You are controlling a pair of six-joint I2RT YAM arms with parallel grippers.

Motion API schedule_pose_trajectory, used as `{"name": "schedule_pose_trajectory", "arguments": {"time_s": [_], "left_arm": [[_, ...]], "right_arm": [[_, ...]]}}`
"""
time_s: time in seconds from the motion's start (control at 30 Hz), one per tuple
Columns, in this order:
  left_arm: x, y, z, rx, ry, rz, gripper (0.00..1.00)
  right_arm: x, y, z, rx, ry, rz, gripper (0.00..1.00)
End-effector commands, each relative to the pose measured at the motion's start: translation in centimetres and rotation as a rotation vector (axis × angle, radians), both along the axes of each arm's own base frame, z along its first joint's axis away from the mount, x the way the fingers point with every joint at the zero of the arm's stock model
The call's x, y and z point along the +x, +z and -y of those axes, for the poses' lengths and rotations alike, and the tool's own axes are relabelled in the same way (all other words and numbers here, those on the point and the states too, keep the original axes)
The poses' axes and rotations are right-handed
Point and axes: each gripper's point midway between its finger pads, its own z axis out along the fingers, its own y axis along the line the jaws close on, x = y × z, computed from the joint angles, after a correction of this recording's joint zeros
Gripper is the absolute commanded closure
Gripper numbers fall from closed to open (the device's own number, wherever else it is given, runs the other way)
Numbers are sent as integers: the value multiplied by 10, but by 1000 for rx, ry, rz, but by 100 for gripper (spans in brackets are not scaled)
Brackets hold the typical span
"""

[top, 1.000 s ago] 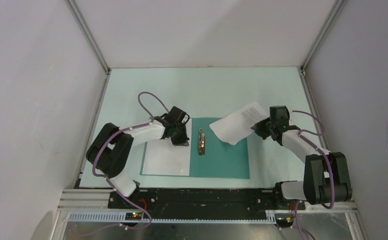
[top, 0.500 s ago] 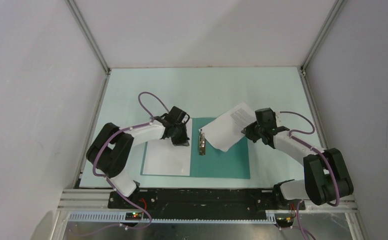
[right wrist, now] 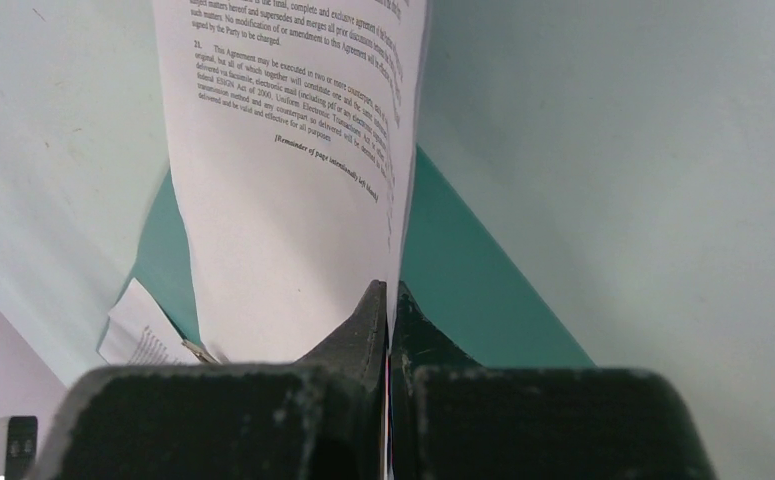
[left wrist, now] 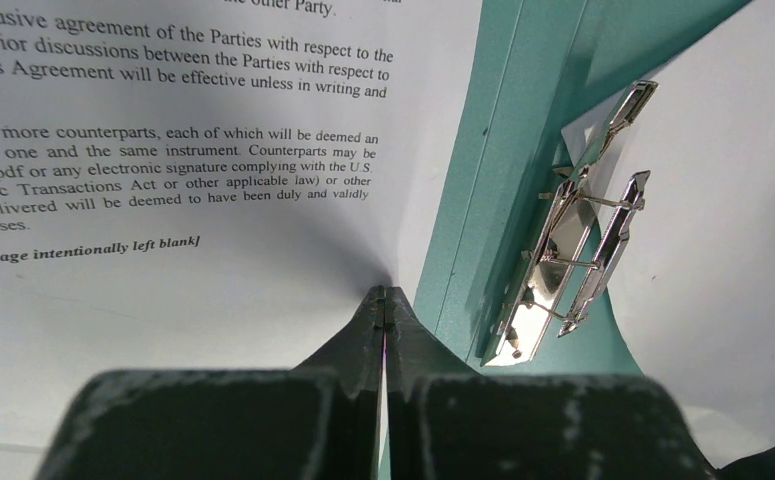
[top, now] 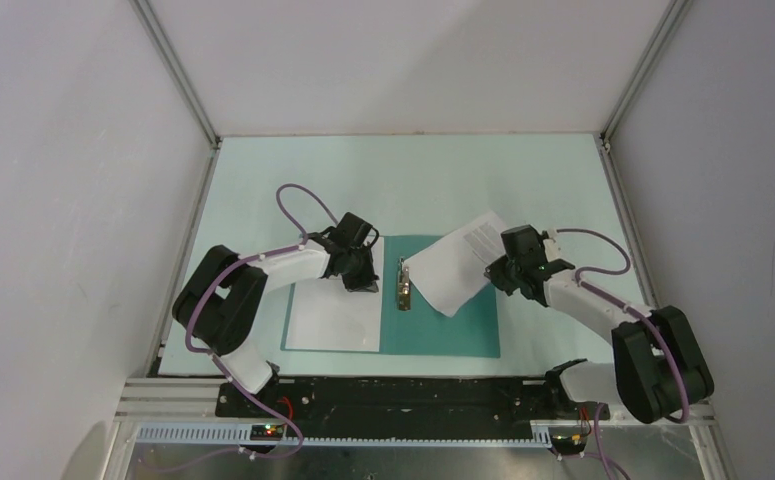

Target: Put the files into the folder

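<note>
The teal folder (top: 443, 330) lies open on the table, its metal clip (top: 402, 285) on the spine. One white printed file (top: 333, 318) lies flat on the folder's left half. My left gripper (top: 363, 283) is shut, its tips resting at that sheet's right edge (left wrist: 384, 293), beside the clip (left wrist: 573, 230). My right gripper (top: 496, 268) is shut on the edge of a second file (top: 453, 268), which hangs tilted over the folder's right half. In the right wrist view this sheet (right wrist: 283, 200) runs straight into the closed jaws (right wrist: 387, 290), above the folder (right wrist: 453, 270).
The pale green table top (top: 413, 185) stretches to the back. White walls with metal corner posts (top: 178, 75) close in three sides. Both arm bases sit on the black rail (top: 393, 395) at the near edge.
My right gripper has carried the second file left and nearer, from beyond the folder's right edge to over its right half. The left arm has stayed put.
</note>
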Motion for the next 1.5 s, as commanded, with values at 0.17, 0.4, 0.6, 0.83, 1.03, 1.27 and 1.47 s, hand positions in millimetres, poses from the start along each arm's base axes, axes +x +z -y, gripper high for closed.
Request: {"name": "schedule_pose_trajectory", "arguments": {"time_s": [0.17,0.4,0.6,0.83,1.03,1.27,1.47], "left_arm": [[-9,-16,-8,49,-15,-48,100],[-9,-16,-7,48,-15,-52,100],[-10,-18,-7,49,-16,-57,100],[-10,-18,-7,50,-15,-59,100],[-11,-21,-8,52,-14,-66,100],[-10,-20,-7,51,-13,-65,100],[-11,-21,-7,52,-13,-69,100]], "right_arm": [[-23,6,8,-90,86,43,100],[-31,2,-5,-123,191,41,100],[-41,2,6,-201,206,35,100],[-54,-5,7,-233,226,28,100],[-63,-5,7,-289,240,30,100],[-71,-3,14,-327,249,52,100],[-78,-4,6,-314,299,85,100]]}}
